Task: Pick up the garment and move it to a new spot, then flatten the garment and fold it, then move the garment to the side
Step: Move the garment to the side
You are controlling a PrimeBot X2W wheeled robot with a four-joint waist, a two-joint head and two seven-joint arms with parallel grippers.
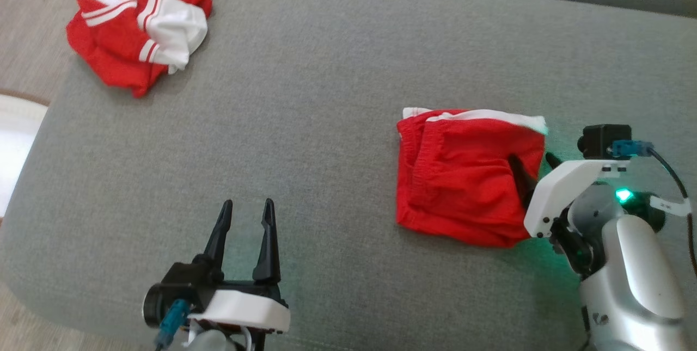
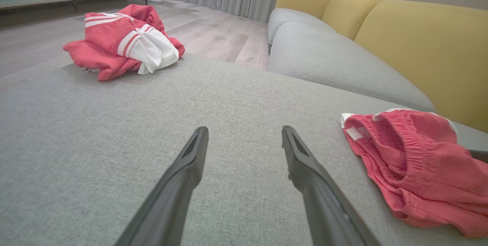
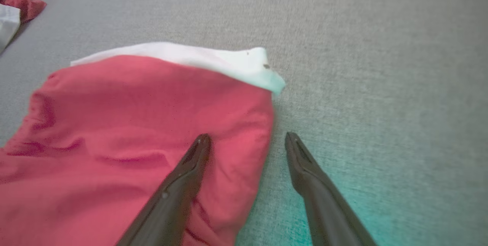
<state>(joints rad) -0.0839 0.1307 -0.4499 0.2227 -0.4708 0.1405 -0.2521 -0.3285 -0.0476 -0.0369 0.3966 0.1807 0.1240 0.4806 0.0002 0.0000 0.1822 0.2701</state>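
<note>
Garment (image 1: 463,177) folded, red, white-trimmed, cable tag (image 1: 671,205) writing unreadable

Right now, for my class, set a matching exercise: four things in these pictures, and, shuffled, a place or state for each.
1 white-edged red garment
2 striped red-and-white garment
3 left gripper
4 right gripper

A open above bare grey cushion
B crumpled at the cushion's far left corner
C open, straddling a garment's edge
D folded flat on the robot's right

Pairs: 1-D, 2-B, 3-A, 4-C
</note>
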